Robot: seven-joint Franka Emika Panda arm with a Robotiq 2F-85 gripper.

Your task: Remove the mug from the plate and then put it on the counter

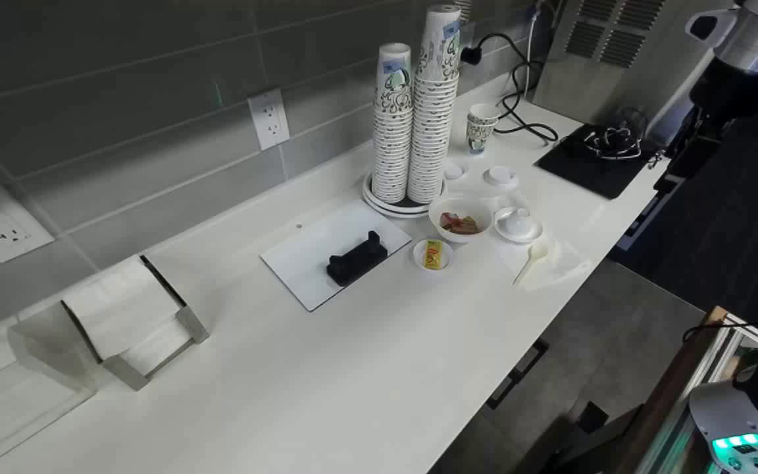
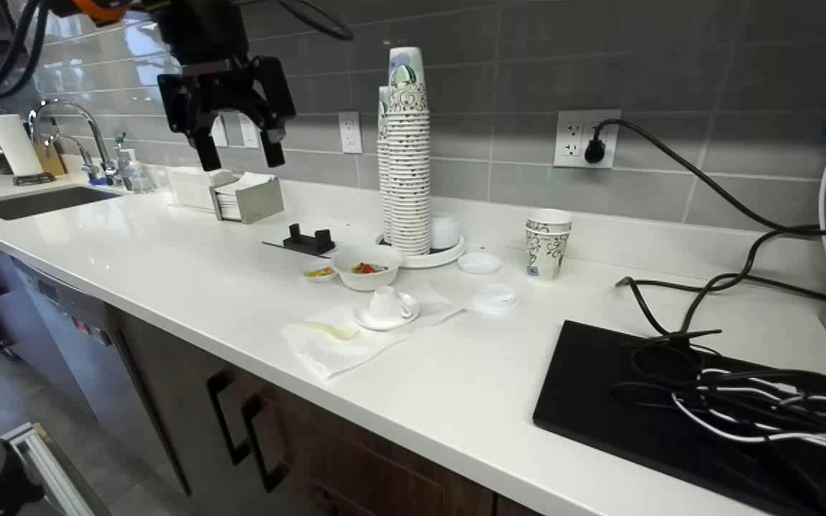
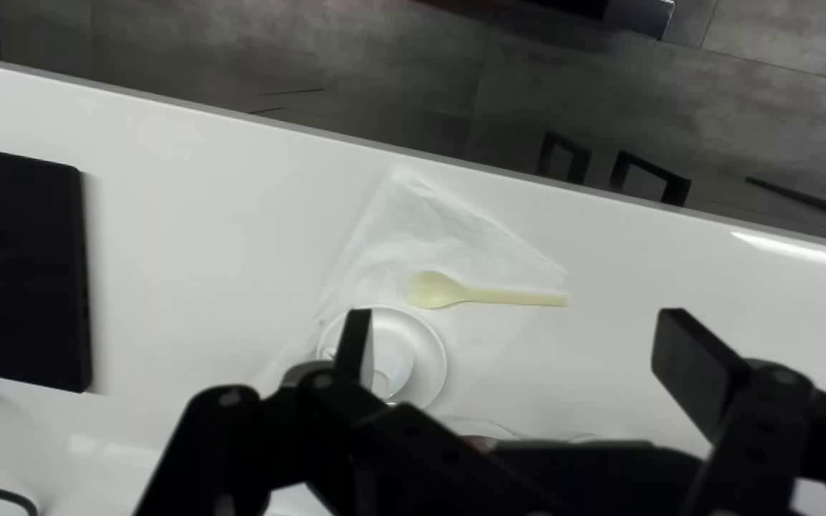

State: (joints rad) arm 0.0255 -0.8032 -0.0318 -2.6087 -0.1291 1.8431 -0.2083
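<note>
The small white mug [image 1: 518, 222] [image 2: 386, 304] appears upside down, base up, on the round white plate [image 1: 536, 232] [image 2: 383, 327] in both exterior views. The plate rests on the white counter [image 1: 326, 395] [image 2: 470, 373] partly over a thin napkin. In the wrist view the mug [image 3: 393, 358] and plate [image 3: 429, 358] lie behind one fingertip, which hides part of both and most of the handle. My gripper [image 2: 241, 159] is open and empty, pointing down well above the counter. In the wrist view its fingers [image 3: 513, 337] are wide apart, with nothing between them.
A pale spoon [image 3: 449, 290] lies on the napkin beside the plate. A bowl with packets [image 2: 364, 278] and a small dish [image 1: 431, 255] stand close by. Tall cup stacks [image 2: 407, 186] stand behind. A black board with cables [image 2: 599, 387] lies across the counter.
</note>
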